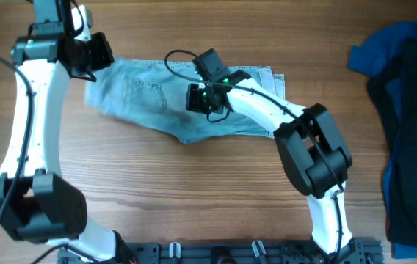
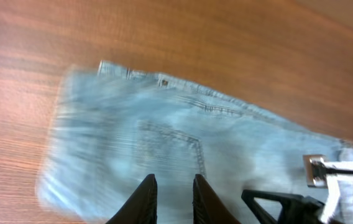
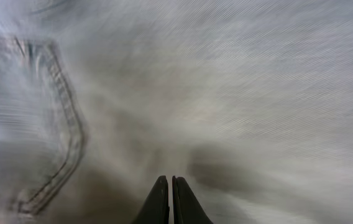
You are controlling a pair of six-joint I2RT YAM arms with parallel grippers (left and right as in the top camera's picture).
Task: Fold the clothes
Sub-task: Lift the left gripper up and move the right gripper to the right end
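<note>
The clothes are one pair of light blue denim shorts point(image 1: 161, 99), lying flattened on the wooden table left of centre. My left gripper point(image 1: 103, 57) hovers over their left end. In the left wrist view its fingers point(image 2: 146, 200) stand a narrow gap apart, with nothing between them and the blurred shorts point(image 2: 183, 134) and a back pocket spread below. My right gripper point(image 1: 196, 98) is down on the middle of the shorts. In the right wrist view its tips point(image 3: 168, 183) are shut together against the denim point(image 3: 226, 93), with pocket stitching point(image 3: 71, 137) to the left.
A heap of royal-blue and black garments point(image 1: 403, 110) lies at the table's right edge. The right arm's black link point(image 2: 285, 208) and white cable tag point(image 2: 341, 174) show at the lower right of the left wrist view. A mounting rail point(image 1: 223, 253) runs along the front edge.
</note>
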